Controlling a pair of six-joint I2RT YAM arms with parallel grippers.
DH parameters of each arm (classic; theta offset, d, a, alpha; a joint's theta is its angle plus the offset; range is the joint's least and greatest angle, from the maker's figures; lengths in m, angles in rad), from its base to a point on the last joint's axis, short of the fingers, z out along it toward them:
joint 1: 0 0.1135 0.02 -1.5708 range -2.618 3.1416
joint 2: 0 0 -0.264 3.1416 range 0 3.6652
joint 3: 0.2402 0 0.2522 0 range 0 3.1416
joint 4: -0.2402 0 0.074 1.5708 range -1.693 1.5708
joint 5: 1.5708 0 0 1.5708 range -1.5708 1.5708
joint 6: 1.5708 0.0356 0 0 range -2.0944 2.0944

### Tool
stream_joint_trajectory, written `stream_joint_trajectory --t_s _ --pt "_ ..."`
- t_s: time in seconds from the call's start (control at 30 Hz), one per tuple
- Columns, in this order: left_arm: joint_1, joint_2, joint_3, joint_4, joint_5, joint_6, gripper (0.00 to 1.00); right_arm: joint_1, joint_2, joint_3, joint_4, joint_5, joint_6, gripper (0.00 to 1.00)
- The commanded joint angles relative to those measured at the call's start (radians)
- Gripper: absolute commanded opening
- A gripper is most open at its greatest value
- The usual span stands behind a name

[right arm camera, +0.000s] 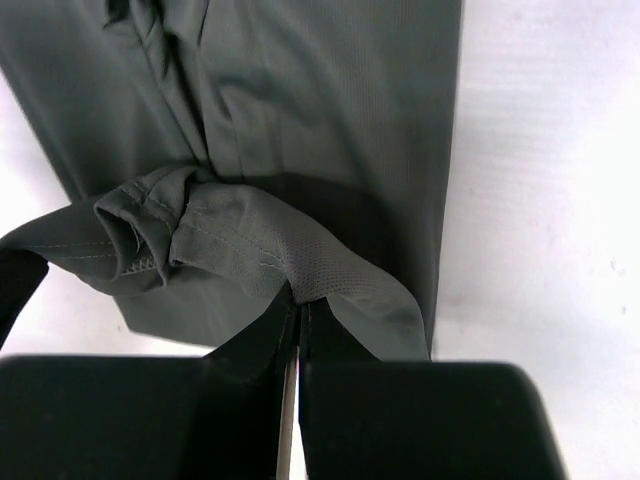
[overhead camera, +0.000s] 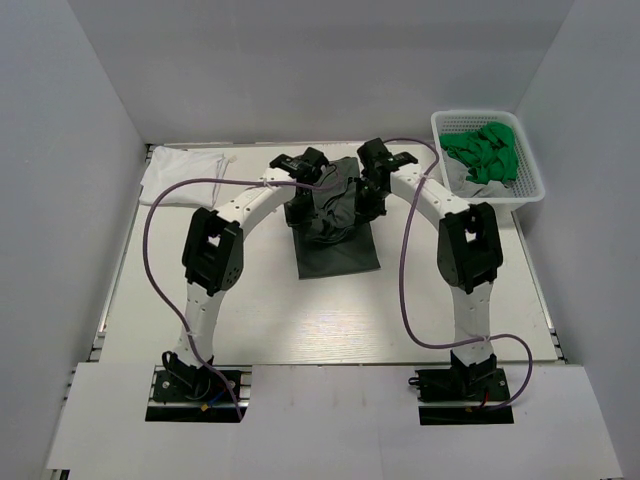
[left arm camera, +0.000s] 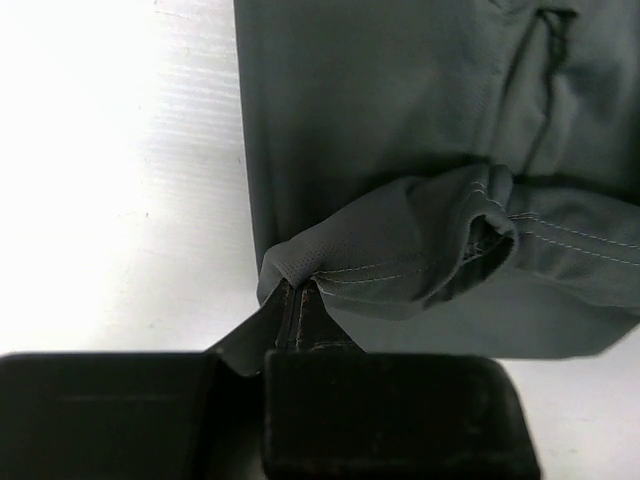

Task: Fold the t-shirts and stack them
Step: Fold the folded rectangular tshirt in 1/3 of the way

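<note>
The dark olive-grey t-shirt (overhead camera: pixel 335 245) lies partly folded at the table's middle, its far part bunched and lifted between both grippers. My left gripper (overhead camera: pixel 300 205) is shut on the shirt's left hemmed edge (left arm camera: pixel 330 265), pinched at the fingertips. My right gripper (overhead camera: pixel 368 200) is shut on the right hemmed edge (right arm camera: pixel 320 280). The rest of the shirt hangs and lies flat below in both wrist views (left arm camera: pixel 400 90) (right arm camera: pixel 300 90). The white t-shirt (overhead camera: pixel 185 172) lies folded at the far left of the table, away from both grippers.
A white basket (overhead camera: pixel 530 185) at the far right holds green cloth (overhead camera: pixel 485 152). Grey walls enclose the table on three sides. Purple cables loop from both arms over the table.
</note>
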Motion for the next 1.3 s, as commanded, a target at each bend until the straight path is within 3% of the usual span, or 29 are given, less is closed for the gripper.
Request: stream_joint_trajectory --t_s 0.0,0.1,0.2,0.23,0.27,0.3,0.4,0.43,0.5,0.57,0.73,0.87,1.03,1.13,1.27 --pt "0.028 0.007 0.013 0.034 0.009 0.010 0.00 -0.010 0.025 0.055 0.046 -0.020 -0.004 0.00" --pt "0.039 0.036 0.024 0.034 0.009 -0.001 0.00 -0.017 0.043 0.055 0.088 -0.024 0.007 0.00" --pt "0.071 0.058 0.036 0.046 0.009 -0.015 0.23 -0.022 0.068 0.060 0.148 -0.011 0.013 0.00" --pt "0.089 0.058 0.048 0.070 0.009 -0.015 0.51 -0.029 0.076 0.069 0.186 -0.012 0.022 0.12" --pt "0.102 0.068 0.058 0.081 0.009 -0.015 0.67 -0.036 0.097 0.098 0.195 -0.020 0.030 0.18" --pt "0.112 0.068 0.090 0.081 0.009 -0.026 0.68 -0.045 0.114 0.115 0.204 -0.062 0.036 0.20" --pt "0.166 0.093 0.172 0.092 0.020 -0.026 0.83 -0.072 0.134 0.156 0.308 -0.121 0.039 0.52" --pt "0.189 0.102 0.192 0.083 0.034 -0.026 0.99 -0.077 0.128 0.167 0.319 -0.141 0.047 0.67" --pt "0.199 0.079 0.205 0.074 0.043 -0.026 1.00 -0.082 0.113 0.155 0.324 -0.146 0.029 0.80" --pt "0.208 0.009 0.126 0.096 0.043 0.008 1.00 -0.083 0.048 0.085 0.336 -0.129 -0.006 0.90" --pt "0.208 -0.169 -0.118 0.143 0.052 0.037 1.00 -0.068 -0.133 -0.171 0.378 -0.185 -0.056 0.90" --pt "0.183 -0.287 -0.330 0.215 0.141 0.085 1.00 -0.069 -0.280 -0.402 0.398 -0.204 -0.077 0.90" --pt "0.149 -0.402 -0.621 0.406 0.426 0.093 1.00 -0.082 -0.389 -0.612 0.407 -0.133 -0.036 0.90" --pt "0.105 -0.412 -0.669 0.436 0.471 0.080 1.00 -0.082 -0.401 -0.681 0.393 -0.129 -0.016 0.90" --pt "0.074 -0.390 -0.706 0.436 0.416 0.059 1.00 -0.097 -0.392 -0.727 0.421 -0.150 -0.005 0.90"
